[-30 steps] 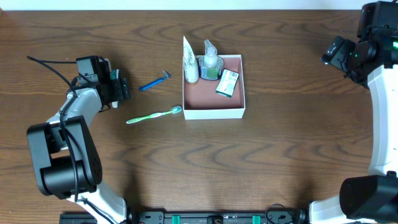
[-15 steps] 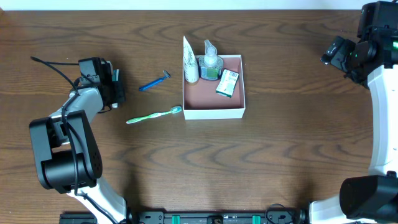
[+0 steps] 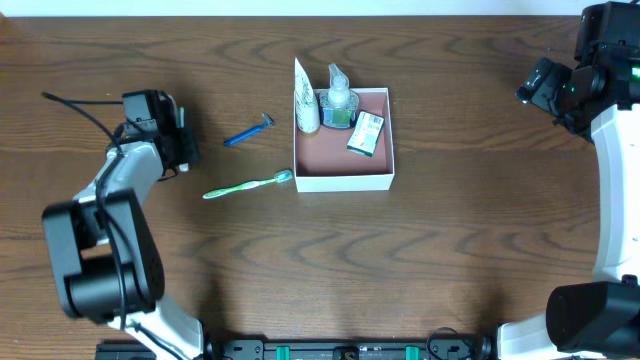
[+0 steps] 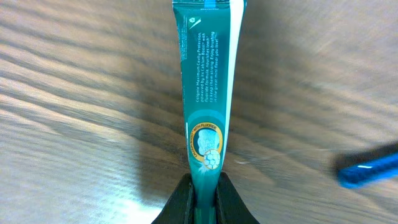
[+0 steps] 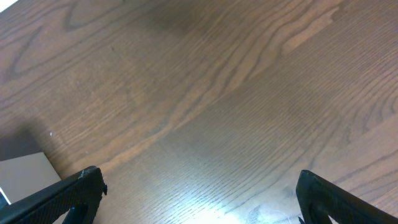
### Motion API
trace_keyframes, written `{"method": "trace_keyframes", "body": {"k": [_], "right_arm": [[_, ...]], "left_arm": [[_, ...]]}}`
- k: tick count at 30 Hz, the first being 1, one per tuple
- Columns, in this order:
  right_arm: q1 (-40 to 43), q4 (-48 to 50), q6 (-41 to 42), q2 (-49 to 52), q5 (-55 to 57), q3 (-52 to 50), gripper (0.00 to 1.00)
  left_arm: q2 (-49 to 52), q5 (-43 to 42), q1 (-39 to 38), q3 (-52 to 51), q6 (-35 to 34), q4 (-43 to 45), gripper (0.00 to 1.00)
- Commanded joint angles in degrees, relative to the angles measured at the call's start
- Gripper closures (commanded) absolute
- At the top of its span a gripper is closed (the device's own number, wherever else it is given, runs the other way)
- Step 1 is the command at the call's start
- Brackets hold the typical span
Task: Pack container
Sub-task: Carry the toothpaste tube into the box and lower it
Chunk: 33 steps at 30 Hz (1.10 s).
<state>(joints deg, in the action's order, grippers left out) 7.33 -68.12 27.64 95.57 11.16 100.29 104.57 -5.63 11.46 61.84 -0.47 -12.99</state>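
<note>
The container [image 3: 343, 181] is a white-walled square box with a pinkish floor at the table's middle. It holds a white tube [image 3: 306, 100], a clear pump bottle [image 3: 339, 97] and a green-and-white soap box [image 3: 365, 132]. At the far left my left gripper [image 3: 186, 145] is shut on a teal toothpaste tube [image 4: 208, 81]. The tube lies along the wood, its near end pinched between the black fingers [image 4: 180, 202]. My left gripper [image 4: 206, 190] hides part of the tube from overhead. My right gripper [image 3: 535, 86] hangs open at the far right over bare wood, empty [image 5: 199, 199].
A blue razor [image 3: 248, 131] and a green toothbrush [image 3: 248, 185] lie on the table between my left gripper and the container. The razor's handle [image 4: 367, 171] shows at the right edge of the left wrist view. The table [image 3: 450, 250] is dark wood.
My left gripper has closed on the toothpaste tube. The right arm and the container's contents have not moved.
</note>
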Motion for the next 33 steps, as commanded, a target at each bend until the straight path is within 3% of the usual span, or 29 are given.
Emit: {"method": "trace_keyframes", "body": {"k": [1, 9, 15, 25, 33], "right_arm": [[0.2, -0.1, 0.6, 0.0, 0.2, 0.1, 0.01], [0.2, -0.1, 0.6, 0.0, 0.2, 0.1, 0.01], [0.2, -0.1, 0.6, 0.0, 0.2, 0.1, 0.01], [0.2, -0.1, 0.6, 0.0, 0.2, 0.1, 0.01], [0.2, -0.1, 0.6, 0.0, 0.2, 0.1, 0.01]], "left_arm": [[-8.3, 0.0, -0.4, 0.7, -3.3, -0.5, 0.93], [-27.5, -7.0, -3.4, 0.7, -5.0, -5.9, 0.93], [-37.0, -13.4, -11.9, 0.7, -5.0, -9.2, 0.93], [-36.7, -13.2, -31.0, 0.6, 1.6, -13.4, 0.93], [-31.1, -13.2, -38.6, 0.6, 9.7, -11.7, 0.93]]}}
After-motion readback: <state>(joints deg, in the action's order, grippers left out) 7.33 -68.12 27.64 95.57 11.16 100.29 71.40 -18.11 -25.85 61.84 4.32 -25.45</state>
